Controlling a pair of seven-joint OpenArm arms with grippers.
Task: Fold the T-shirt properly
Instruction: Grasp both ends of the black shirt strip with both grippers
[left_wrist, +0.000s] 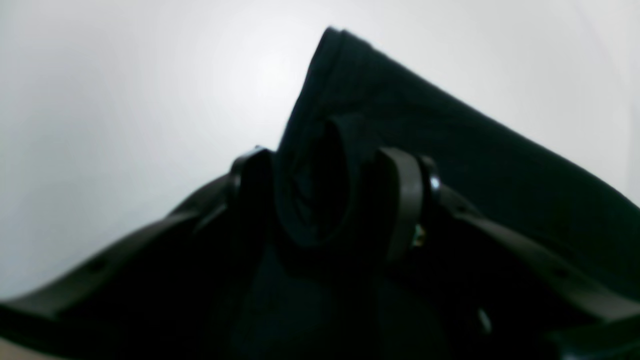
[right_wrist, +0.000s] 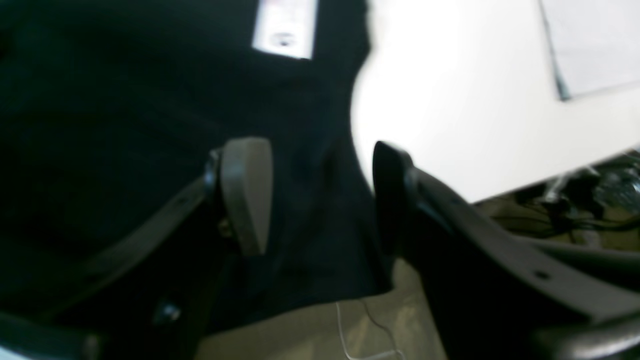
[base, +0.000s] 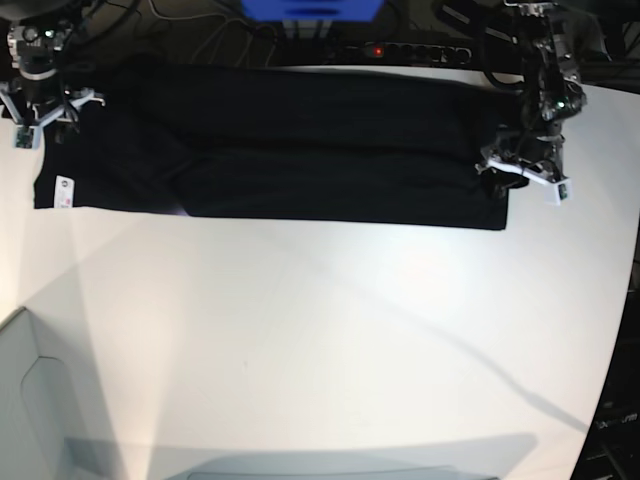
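Note:
The black T-shirt (base: 300, 145) lies as a long band across the far side of the white table (base: 320, 330), its small white label (base: 63, 190) at the left end. My left gripper (base: 520, 165) is at the band's right end. In the left wrist view, my left gripper (left_wrist: 325, 195) is part open at a rolled fold of the T-shirt (left_wrist: 400, 115), whose corner stands up. My right gripper (base: 40, 110) hovers at the left end. In the right wrist view, my right gripper (right_wrist: 320, 195) is open, with the T-shirt (right_wrist: 125, 125) edge loose between the fingers and the label (right_wrist: 285, 25) beyond.
A blue box (base: 310, 10), a power strip (base: 400, 50) with a red light and cables sit behind the table's far edge. A pale sheet (base: 30, 400) lies at the near left. The right wrist view shows the table's edge with cables (right_wrist: 590, 200) on the floor below.

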